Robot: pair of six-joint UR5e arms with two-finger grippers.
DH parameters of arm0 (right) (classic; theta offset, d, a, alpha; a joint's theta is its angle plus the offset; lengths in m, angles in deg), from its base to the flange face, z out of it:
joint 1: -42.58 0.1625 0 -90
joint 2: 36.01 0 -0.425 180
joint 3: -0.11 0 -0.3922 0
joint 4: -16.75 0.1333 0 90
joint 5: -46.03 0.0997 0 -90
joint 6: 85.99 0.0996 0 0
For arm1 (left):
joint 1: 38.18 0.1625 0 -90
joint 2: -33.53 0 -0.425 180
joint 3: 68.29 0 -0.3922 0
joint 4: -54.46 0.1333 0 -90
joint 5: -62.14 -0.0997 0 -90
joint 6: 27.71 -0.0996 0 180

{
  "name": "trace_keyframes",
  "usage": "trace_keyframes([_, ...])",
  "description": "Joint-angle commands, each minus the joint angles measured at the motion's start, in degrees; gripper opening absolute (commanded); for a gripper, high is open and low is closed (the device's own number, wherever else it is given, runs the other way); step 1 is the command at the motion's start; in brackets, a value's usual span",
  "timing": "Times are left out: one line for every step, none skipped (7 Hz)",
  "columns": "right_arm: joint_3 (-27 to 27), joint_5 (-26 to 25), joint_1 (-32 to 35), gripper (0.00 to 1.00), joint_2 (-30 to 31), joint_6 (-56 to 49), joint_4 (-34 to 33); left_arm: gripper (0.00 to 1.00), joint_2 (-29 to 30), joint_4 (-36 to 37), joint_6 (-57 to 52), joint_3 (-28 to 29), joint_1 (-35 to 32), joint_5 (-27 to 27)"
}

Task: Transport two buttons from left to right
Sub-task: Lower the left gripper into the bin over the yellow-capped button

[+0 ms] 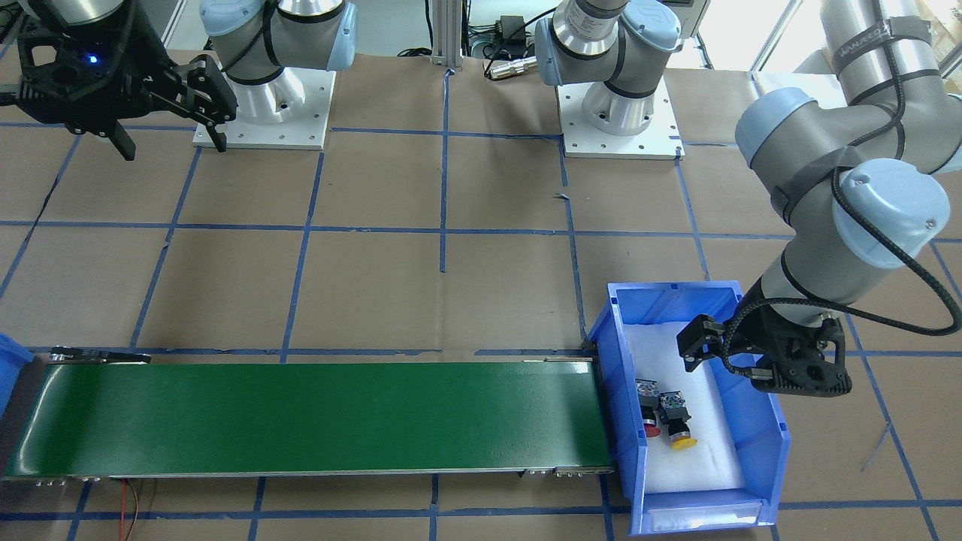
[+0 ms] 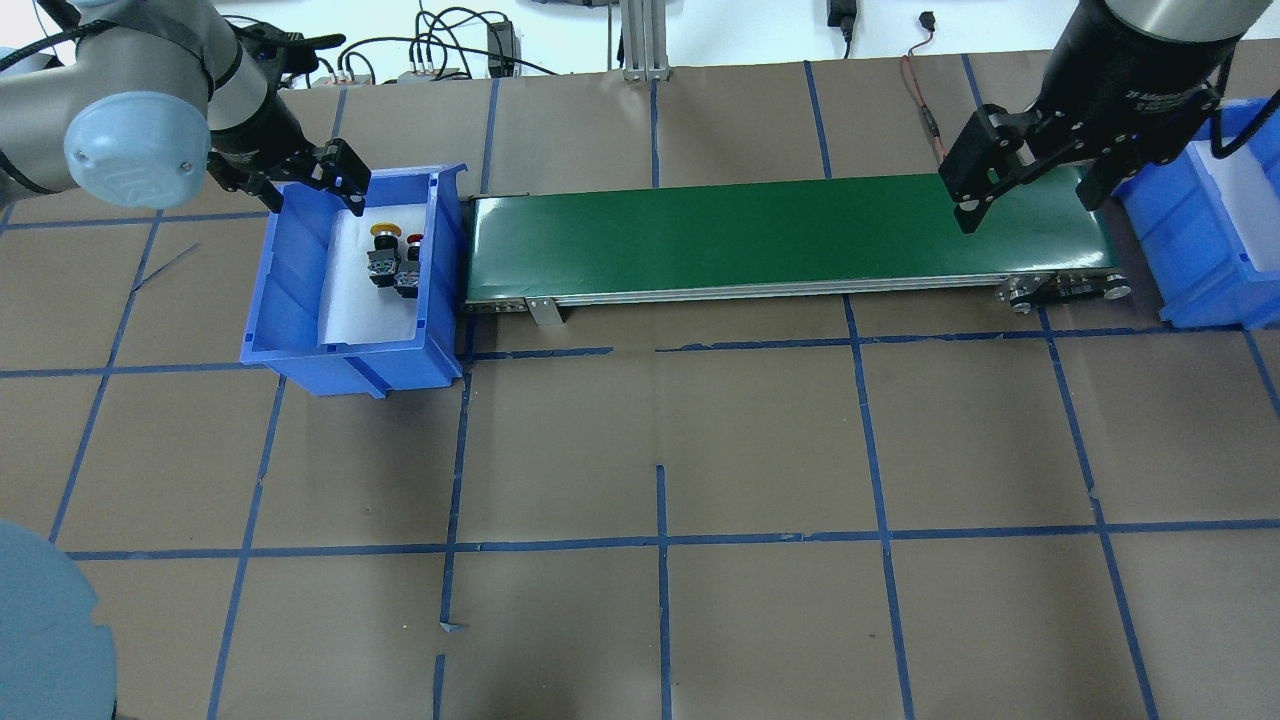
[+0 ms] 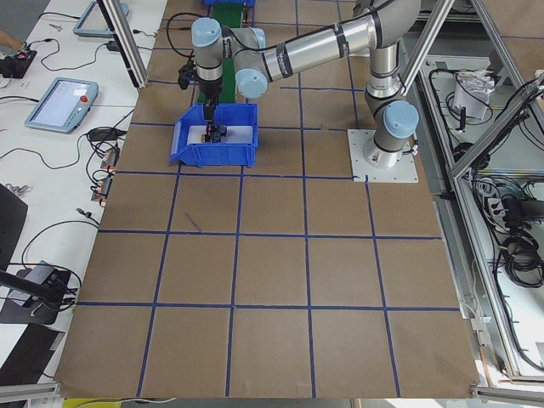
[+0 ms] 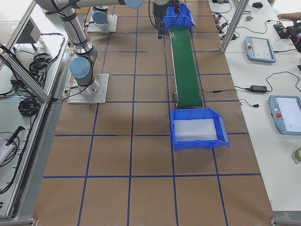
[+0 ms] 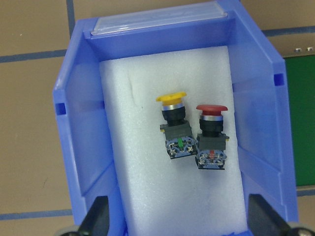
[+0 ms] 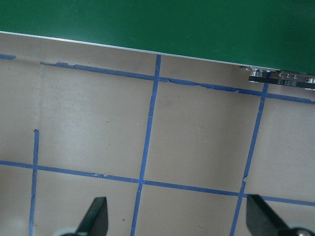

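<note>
Left gripper [image 5: 179,219]: jaws wide apart and empty; it hangs over the near end of the left bin [image 5: 81,147], above the foam.
Left fingertips [image 5: 98,216]: both show at the bottom edge of the wrist view, spread almost as wide as the bin's floor.
Yellow button [image 5: 173,123]: lies on its side on the white foam pad [image 5: 138,191], cap toward the labelled end of the bin.
Red button [image 5: 211,135]: same attitude, just beside the yellow one on the belt side. The blocky bodies look to be touching, though the view does not settle it.
Step in hand: judged to be the approach for the first pick; neither button is lifted.
Method advised: take one button at a time. Centre on the yellow one and close on the neck under the cap, where the gap to its neighbour is wider than at the bodies.
Risk: a finger lowered between the bodies may shove the red button or pinch both.
Conveyor belt [image 2: 780,235]: bare green surface, abutting the left bin.
Right gripper [image 6: 178,216]: jaws apart, empty, over the table by the belt's far end.
Right bin [image 2: 1200,270]: beyond that end.
</note>
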Motion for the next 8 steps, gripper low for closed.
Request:
trace_keyframes([0.0,-0.09,0.0,1.0,-0.06,0.0,0.01,1.0,2.17,1.71,-0.28,0.02,-0.08,0.05])
trace_keyframes([0.09,0.0,0.0,1.0,0.02,0.0,0.09,1.0,2.7,3.1,-0.01,-0.07,-0.09,0.05])
trace_keyframes([0.09,0.52,0.0,1.0,-0.06,-0.26,0.01,1.0,4.19,4.94,0.08,0.02,-0.35,0.13])
trace_keyframes([0.09,0.53,0.0,1.0,-0.33,-0.7,-0.26,1.0,6.03,6.26,-0.01,-0.07,-0.35,0.14])
trace_keyframes([0.09,0.53,0.0,1.0,-0.07,-0.7,-0.17,1.0,8.31,7.76,-0.01,-0.07,-0.44,0.14])
trace_keyframes([0.09,0.27,0.0,1.0,0.02,-0.61,-0.17,1.0,10.51,9.16,-0.01,-0.07,-0.87,0.14])
trace_keyframes([0.09,0.18,0.0,1.0,0.02,-0.61,-0.17,1.0,11.57,9.52,-0.1,-0.07,-1.14,0.14])
trace_keyframes([0.09,0.09,0.0,1.0,0.02,-0.61,-0.08,1.0,11.76,9.53,-0.27,-0.07,-0.97,0.05])
